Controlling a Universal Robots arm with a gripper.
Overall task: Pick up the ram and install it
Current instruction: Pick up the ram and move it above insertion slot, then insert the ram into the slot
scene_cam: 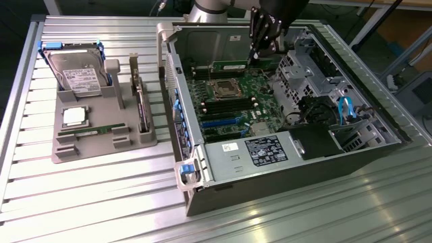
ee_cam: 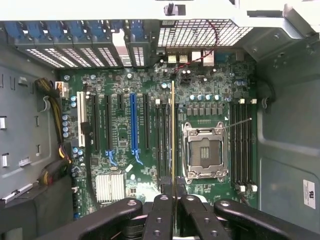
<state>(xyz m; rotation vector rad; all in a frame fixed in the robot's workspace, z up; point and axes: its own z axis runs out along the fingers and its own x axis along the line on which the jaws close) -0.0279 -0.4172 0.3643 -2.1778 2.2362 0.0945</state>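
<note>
Fingers almost closed, the gripper pinches the ram edge-on above the motherboard, beside the socket. The stick looks light, stiff and fragile, best clamped on its 2 flat faces. Its chips and contacts, and the part between the fingers, are hidden.

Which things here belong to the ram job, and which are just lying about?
Job: the ram, clamped in the jaws; the motherboard beneath.
Lying about: hard drive, processor chip, expansion card, second ram stick, all on the tray.
</note>
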